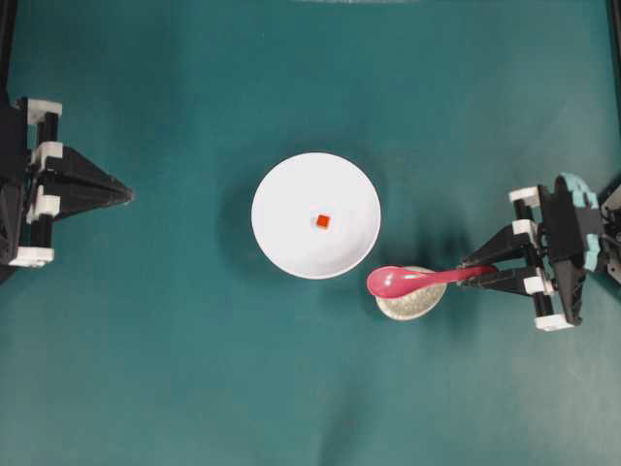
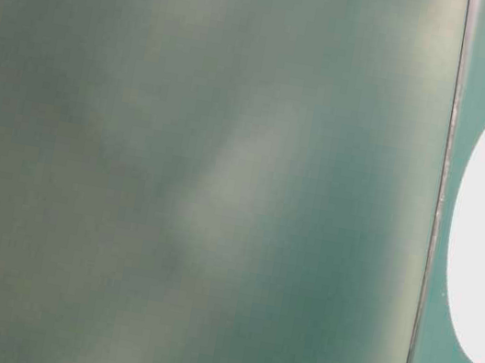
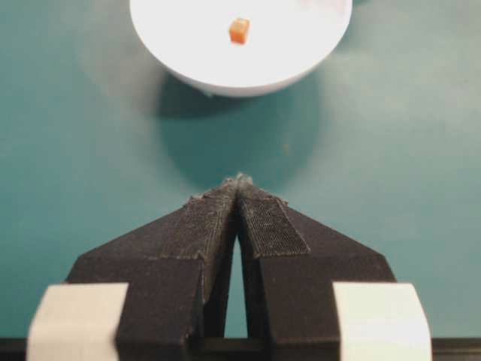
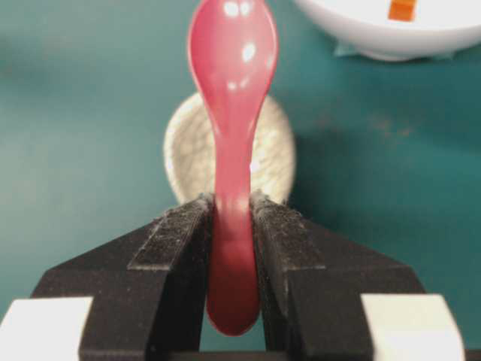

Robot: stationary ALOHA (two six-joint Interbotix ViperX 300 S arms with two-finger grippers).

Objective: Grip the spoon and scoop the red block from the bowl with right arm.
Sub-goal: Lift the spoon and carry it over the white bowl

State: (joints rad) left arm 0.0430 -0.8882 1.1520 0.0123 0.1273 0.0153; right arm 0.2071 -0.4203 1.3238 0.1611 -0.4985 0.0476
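1. Teal-green cloth covers the table (image 1: 146,388), and a large round plain white bowl (image 1: 316,216) sits near the middle of it in the overhead view.
2. A tiny red-orange cube, the red block (image 1: 322,221), lies on the bowl's floor close to its centre, apart from the rim; the left wrist view shows it (image 3: 239,30) inside the bowl (image 3: 285,60) as well.
3. The glossy pink-magenta soup spoon (image 1: 417,281) is gripped by its short thick handle in the right arm's black two-finger gripper (image 1: 483,276), whose jaws are clamped on either side of the handle.
4. In the right wrist view the spoon (image 4: 233,135) runs straight out from between the fingers (image 4: 169,241), handle end protruding back behind them, oval scoop forward and facing up.
5. Overhead, the scoop lies just outside the bowl's lower-right rim, not in the bowl.
6. A small speckled beige oval dish (image 1: 412,303) sits beneath the spoon, just beside the bowl; whether the spoon touches the dish cannot be told.
7. The left gripper (image 1: 124,194) rests at the left edge of the table, well apart from the bowl, pointing toward it; in the left wrist view its fingertips (image 3: 239,184) meet, jaws together and holding nothing.
8. The table-level view is a blurred green wash with a white oval at its right edge, too vague to read.
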